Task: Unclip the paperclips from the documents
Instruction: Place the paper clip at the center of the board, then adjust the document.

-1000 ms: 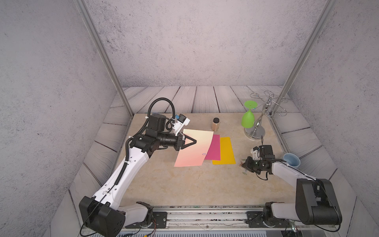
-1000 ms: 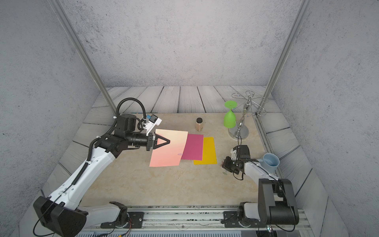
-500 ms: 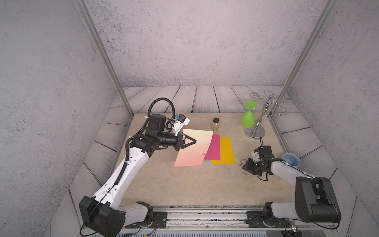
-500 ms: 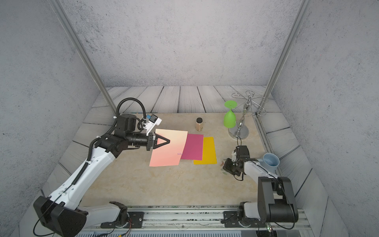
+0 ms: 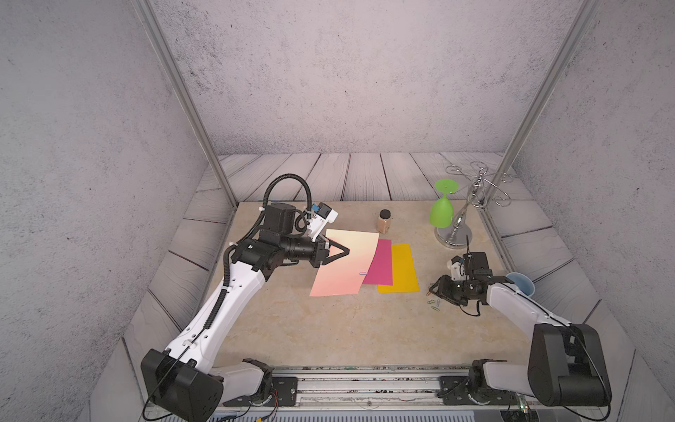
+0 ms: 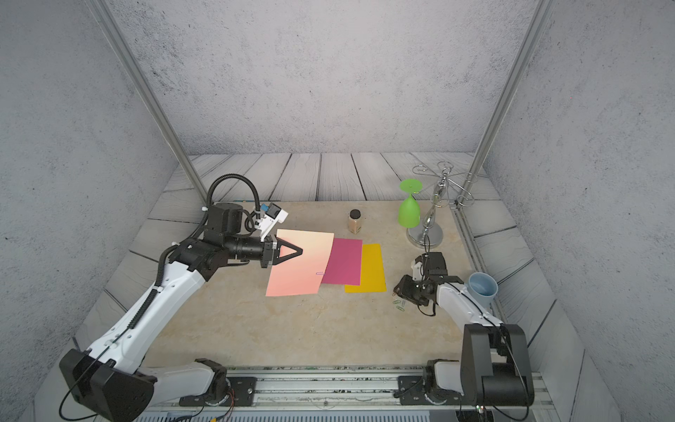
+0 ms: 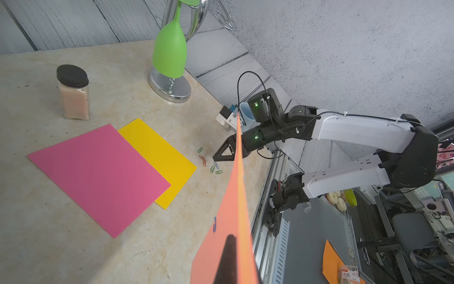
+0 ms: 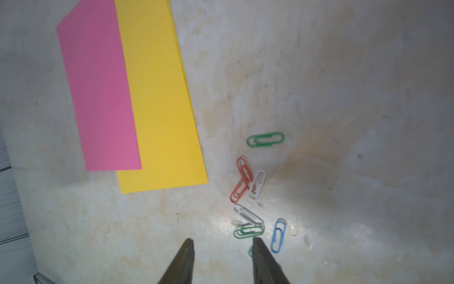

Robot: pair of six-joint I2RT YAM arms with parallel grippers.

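Since a second ago the right gripper (image 5: 433,290) has spread its jaws; they stand apart with nothing between them.

In both top views it hangs low at 4 o'clock on the counter (image 5: 328,329), over the loose paperclips (image 5: 434,304), which are too small there to count. At 10 o'clock the left gripper (image 5: 346,251) is clamped on the salmon sheet (image 5: 343,272). A blue clip (image 5: 362,273) sits on that sheet's edge, next to the magenta sheet (image 5: 380,266), which overlaps the yellow sheet (image 5: 400,268). A jar (image 5: 384,221) stands at 12 o'clock. A chrome rack (image 5: 456,234) with a green glass (image 5: 441,212) stands at 2.

From the left wrist, the salmon sheet is raised and edge-on, and it hides part of the right gripper. A packet label (image 7: 350,275) off the counter is unreadable.

From the right wrist, the loose paperclips are green, red, white and blue. One green one is cut off behind a fingertip (image 8: 262,258).
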